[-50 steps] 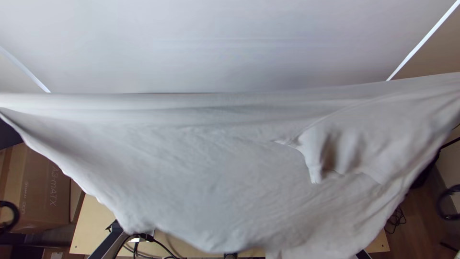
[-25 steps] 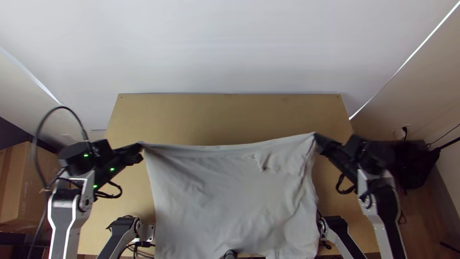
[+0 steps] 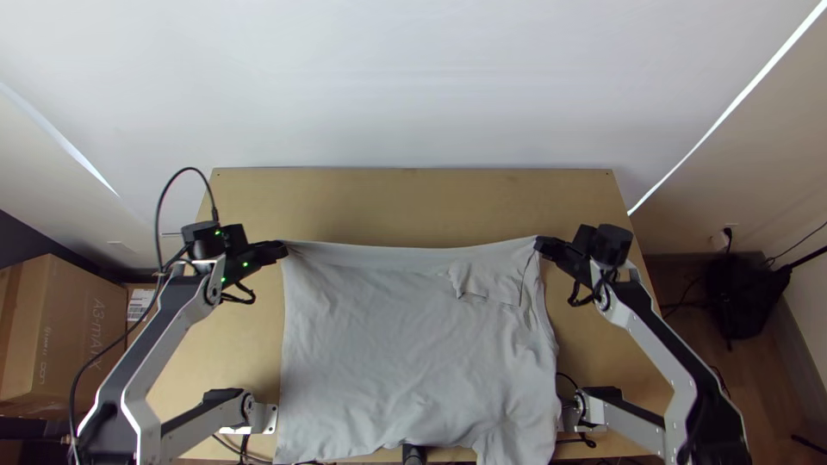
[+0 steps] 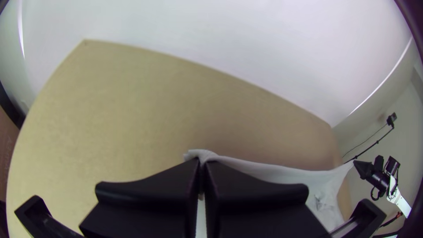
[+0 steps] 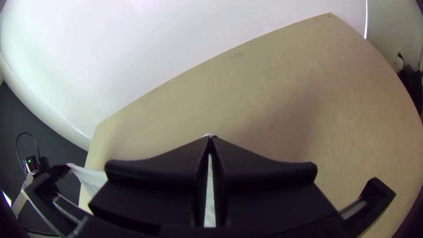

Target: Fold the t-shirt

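Behind your wooden table (image 3: 413,202) rises a pale wall (image 3: 413,86). From the top you see the grey t-shirt (image 3: 405,344) spread, its far edge strung between your left gripper (image 3: 283,250) and right gripper (image 3: 538,244), each clamped on a corner; the left wrist view adds a tuft of cloth (image 4: 200,154) past the fingertips, the right a sliver of cloth (image 5: 210,198) between the fingers.

The shirt (image 3: 396,344), held high and stretched across the whole top view a second ago, has been lowered toward the tabletop (image 3: 388,202), whose far part has been uncovered. Both tools, the left tool (image 3: 279,251) and the right tool (image 3: 542,245), have been brought into that view, then lowered and shifted inward, the held corners now seen closer together.
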Controlling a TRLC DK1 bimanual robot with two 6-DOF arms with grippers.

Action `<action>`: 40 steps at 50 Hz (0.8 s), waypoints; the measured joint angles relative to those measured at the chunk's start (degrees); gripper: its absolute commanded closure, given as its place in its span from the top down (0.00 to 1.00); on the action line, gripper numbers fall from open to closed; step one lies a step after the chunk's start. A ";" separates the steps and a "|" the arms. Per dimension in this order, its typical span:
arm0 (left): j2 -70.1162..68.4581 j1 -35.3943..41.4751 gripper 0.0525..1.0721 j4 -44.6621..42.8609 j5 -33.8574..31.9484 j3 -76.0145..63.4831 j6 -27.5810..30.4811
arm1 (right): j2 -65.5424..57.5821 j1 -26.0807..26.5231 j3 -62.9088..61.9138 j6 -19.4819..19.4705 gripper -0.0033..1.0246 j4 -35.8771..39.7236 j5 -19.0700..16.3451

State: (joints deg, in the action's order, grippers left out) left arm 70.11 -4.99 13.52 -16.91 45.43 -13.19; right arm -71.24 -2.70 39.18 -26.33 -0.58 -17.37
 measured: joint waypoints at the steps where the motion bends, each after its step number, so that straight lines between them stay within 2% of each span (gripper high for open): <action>1: 1.66 0.00 0.02 -0.24 0.02 0.31 0.02 | -1.60 0.13 0.74 0.17 0.02 -0.28 0.00; 17: 24.04 0.00 0.02 -3.50 0.15 14.64 1.84 | -25.22 1.38 18.38 2.84 0.02 -2.43 0.46; 40: 44.46 0.37 0.02 -1.81 0.22 36.48 1.88 | -45.81 1.38 39.67 3.69 0.02 -1.55 3.06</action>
State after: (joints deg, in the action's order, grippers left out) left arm 114.56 -4.62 11.70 -16.69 81.91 -11.31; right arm -117.05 -1.32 78.85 -22.63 -2.13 -14.31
